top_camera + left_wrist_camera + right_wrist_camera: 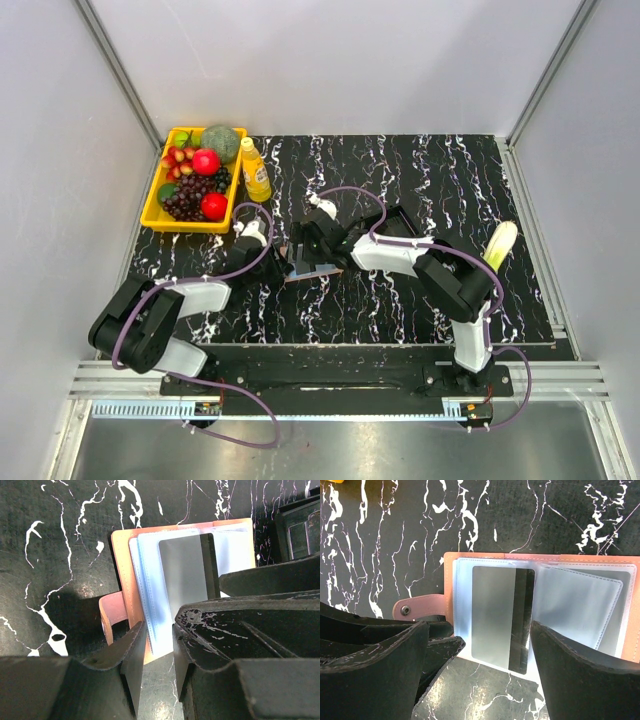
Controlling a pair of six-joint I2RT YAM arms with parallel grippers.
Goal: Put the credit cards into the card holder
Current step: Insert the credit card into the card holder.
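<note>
A grey plastic credit card with a dark stripe (492, 615) lies on the open tan leather-look card holder (449, 575). The right gripper (481, 629) straddles it wide open and empty. The left gripper (160, 635), jaws narrowly parted, sits at the holder's near edge. A push could skid the card off the slick sleeve — or shift the holder.

Yellow fruit tray (180, 227), juice bottle (256, 172), yellow-green vegetable, marbled tabletop (430, 170)

Table (400, 300): blk, white marble veins. Holder (449, 580): tan-orange, pale blue clear sleeves. Card (492, 615): grey w/ blk stripe. Tray (152, 215): yellow. Fruit (206, 162): red, purple, green. Bottle (256, 172): yellow-orange. Walls (330, 60): pale grey.
</note>
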